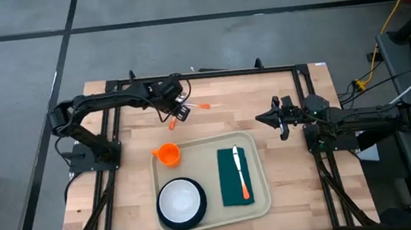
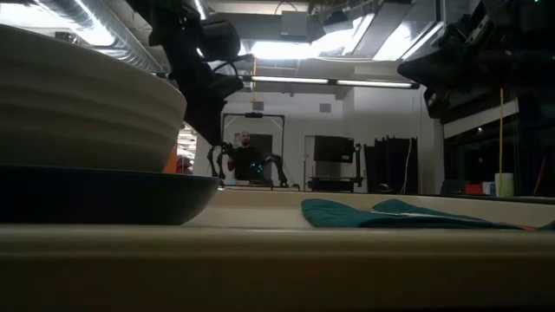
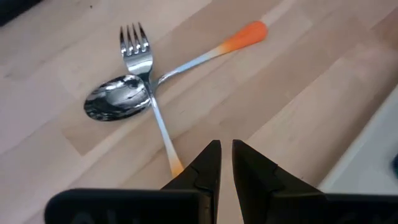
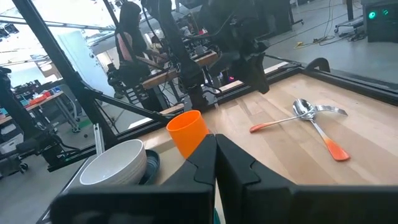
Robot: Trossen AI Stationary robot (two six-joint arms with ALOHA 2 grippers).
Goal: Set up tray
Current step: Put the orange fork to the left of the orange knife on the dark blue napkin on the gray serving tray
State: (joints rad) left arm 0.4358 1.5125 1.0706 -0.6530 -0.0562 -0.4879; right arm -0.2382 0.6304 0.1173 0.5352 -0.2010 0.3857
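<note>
Cutlery is the step in hand, we judge: the large cream rectangular plastic tray [image 1: 264, 201] lies at the 6 o'clock side of the wooden desk [image 1: 138, 206] and already carries a dark teal round plate with a white bowl [image 1: 181, 200], an orange plastic cup [image 1: 167, 154], and a dark green napkin [image 1: 235, 175] with an orange-handled knife [image 1: 239, 174] on it. Off the tray, toward 12 o'clock, a steel spoon with an orange handle [image 3: 118, 102] and a steel fork with an orange handle [image 3: 138, 53] lie crossed on the bare wood. Our left tool [image 3: 225, 163] hovers just over them, its fingers nearly together and holding nothing. Our right tool [image 4: 216, 155] waits at 3 o'clock, pinched shut and empty. Next, we reckon, the left tool must spread, drop onto one handle clear of the crossing, and carry it to the tray beside the napkin.
</note>
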